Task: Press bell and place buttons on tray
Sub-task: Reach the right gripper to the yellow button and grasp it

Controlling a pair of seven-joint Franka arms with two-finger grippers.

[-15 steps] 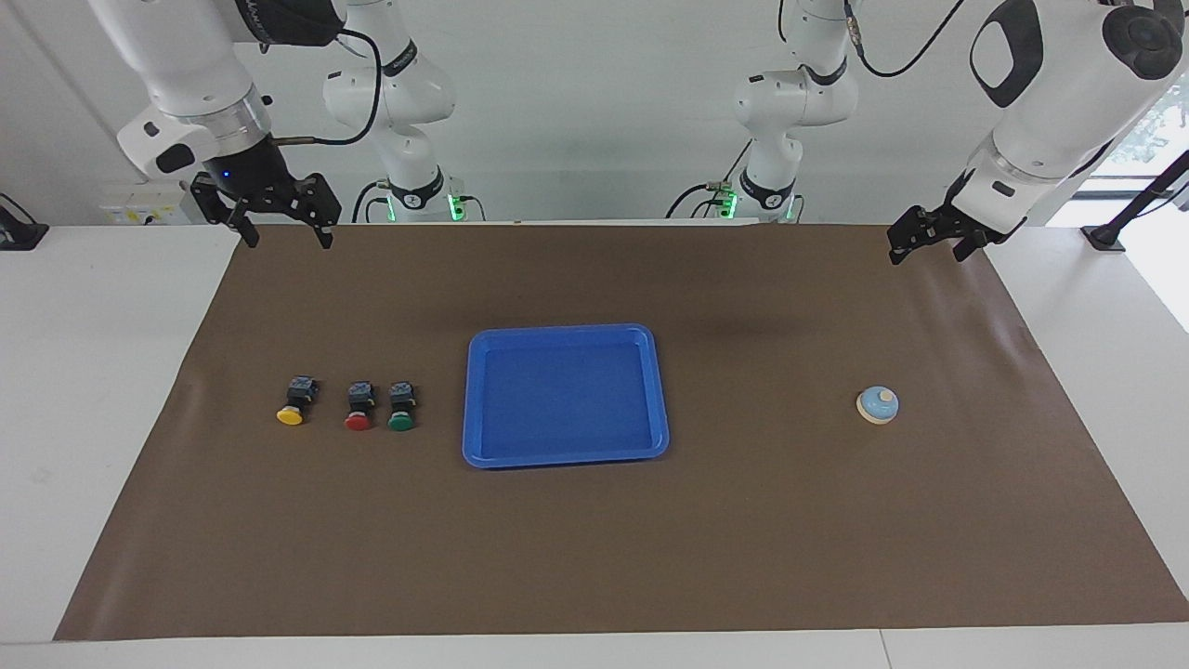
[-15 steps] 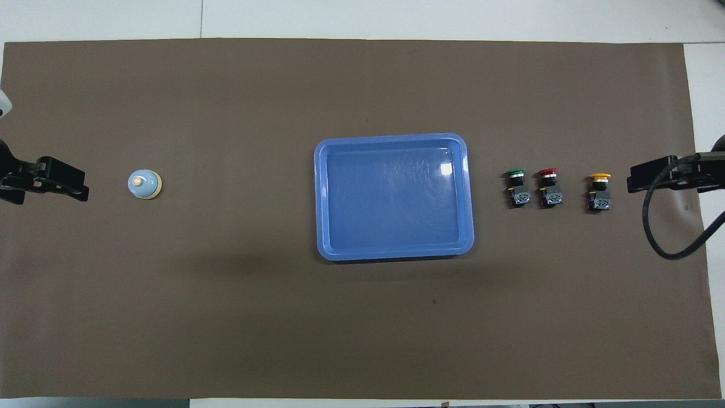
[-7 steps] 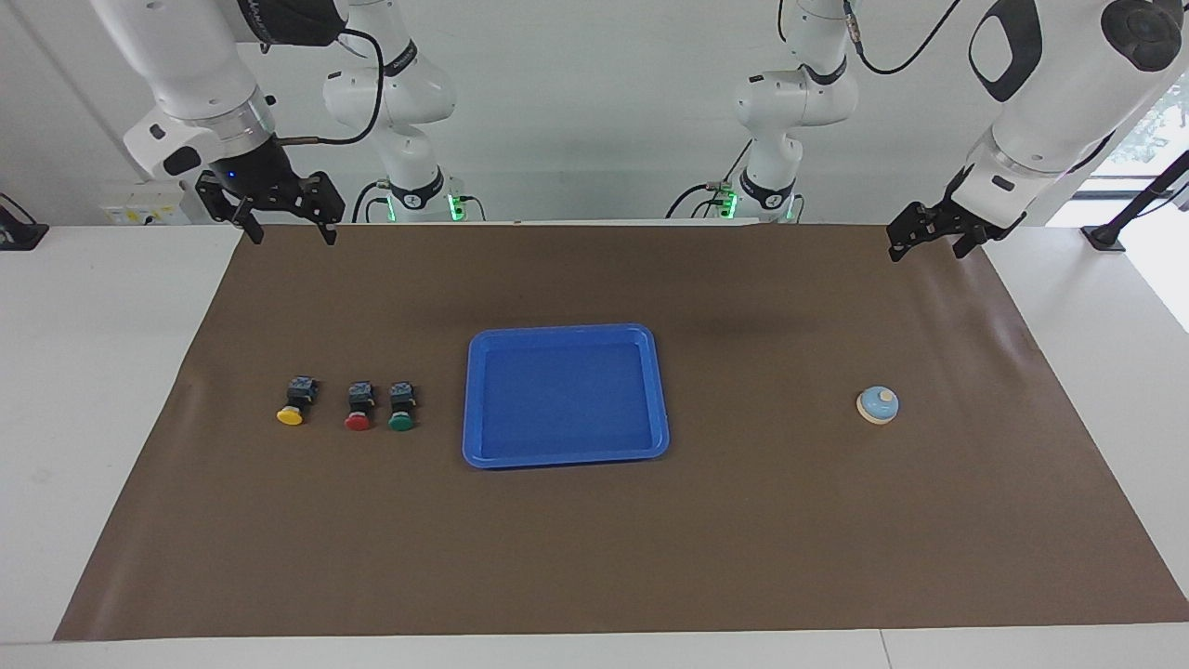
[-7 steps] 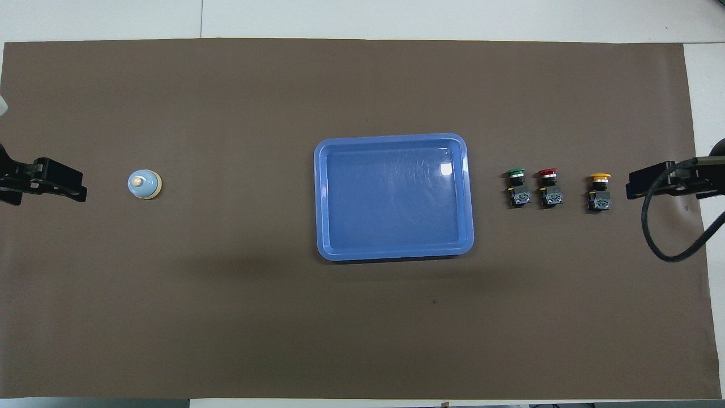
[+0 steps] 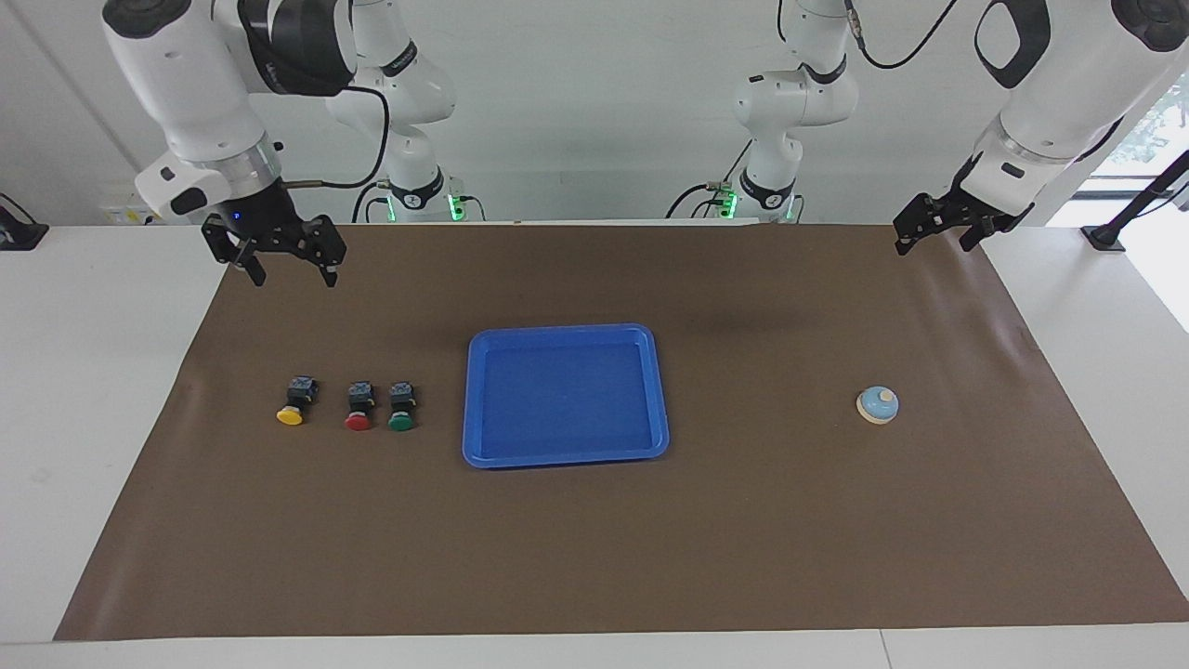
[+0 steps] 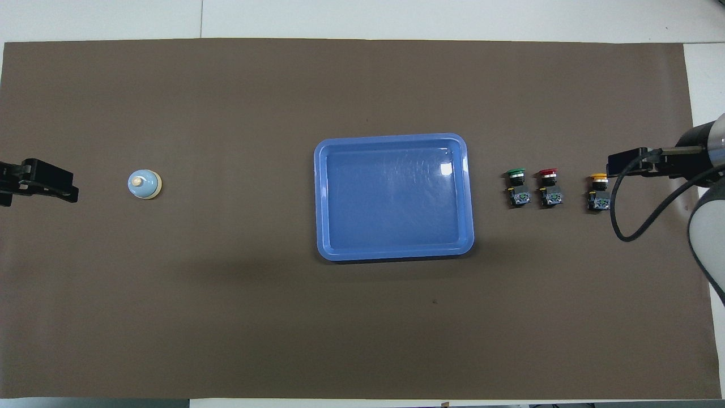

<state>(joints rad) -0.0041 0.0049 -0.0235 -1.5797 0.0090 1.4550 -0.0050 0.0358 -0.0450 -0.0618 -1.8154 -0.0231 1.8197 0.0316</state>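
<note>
The blue tray [image 5: 565, 456] [image 6: 393, 254] lies empty in the middle of the brown mat. Three buttons stand in a row beside it toward the right arm's end: yellow [image 5: 291, 415] [image 6: 599, 178], red [image 5: 358, 420] [image 6: 548, 172], green [image 5: 401, 421] [image 6: 516, 172]. The light-blue bell [image 5: 877, 405] [image 6: 144, 184] stands toward the left arm's end. My right gripper [image 5: 292, 269] [image 6: 623, 164] is open and empty, raised over the mat close to the yellow button. My left gripper [image 5: 933, 242] [image 6: 62, 190] is open and empty, raised over the mat's edge, apart from the bell.
The brown mat [image 5: 594, 557] covers most of the white table [image 5: 93, 390]. The right arm's black cable [image 6: 634, 226] hangs in a loop beside the yellow button in the overhead view.
My right gripper has come lower and moved toward the yellow button. My left gripper has drawn back slightly toward the table's end. The bell, buttons and tray have not moved.
</note>
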